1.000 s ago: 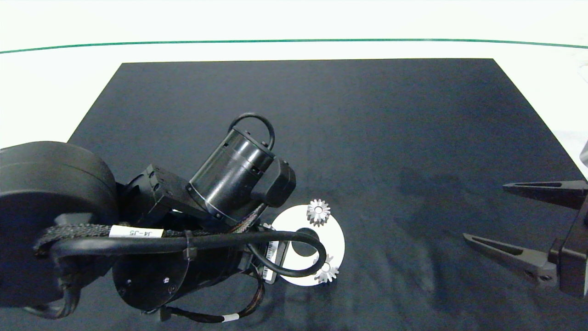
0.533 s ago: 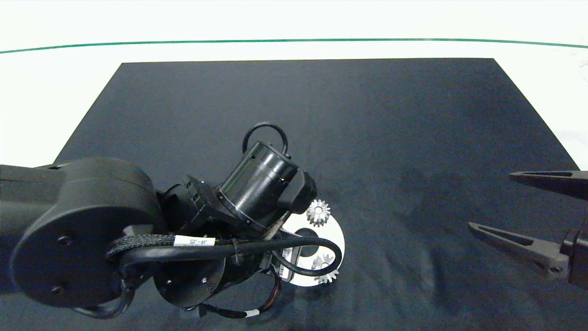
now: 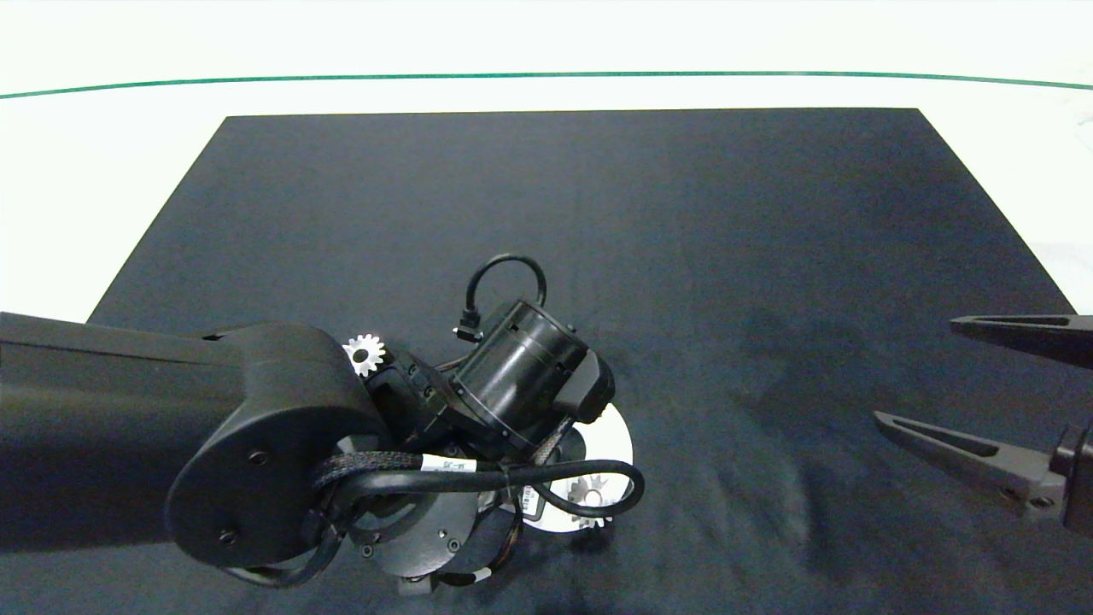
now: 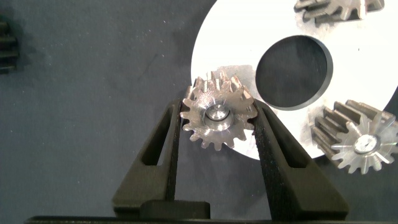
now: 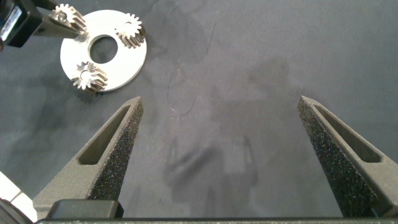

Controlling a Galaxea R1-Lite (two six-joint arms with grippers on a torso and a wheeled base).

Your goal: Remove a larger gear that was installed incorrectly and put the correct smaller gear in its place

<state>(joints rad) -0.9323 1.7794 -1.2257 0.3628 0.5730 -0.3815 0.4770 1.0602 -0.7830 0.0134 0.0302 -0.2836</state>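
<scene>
The left wrist view shows my left gripper [image 4: 217,106] shut on the larger gear [image 4: 217,117], a shiny gear with a small centre hole. It sits over the rim of the white disc [image 4: 230,37], and the fingers [image 4: 171,134] press its teeth on both sides. From the head view, the left arm hides this grip. The smaller gear [image 3: 365,354], with a round bore, lies on the black mat left of the disc [image 3: 616,436]. Two more small gears [image 4: 357,140] [image 4: 336,9] stand on the disc. My right gripper [image 3: 914,370] hangs open at the right edge, far from the disc.
A black mat [image 3: 683,222] covers the table, with white table surface [image 3: 546,94] around it. The right wrist view shows the disc [image 5: 127,62], its two small gears [image 5: 130,31] [image 5: 87,74] and the held gear [image 5: 67,15].
My left arm has swung right and down over the disc, hiding the far gear on it and uncovering the smaller gear on the mat. The right gripper drifted slightly right.
</scene>
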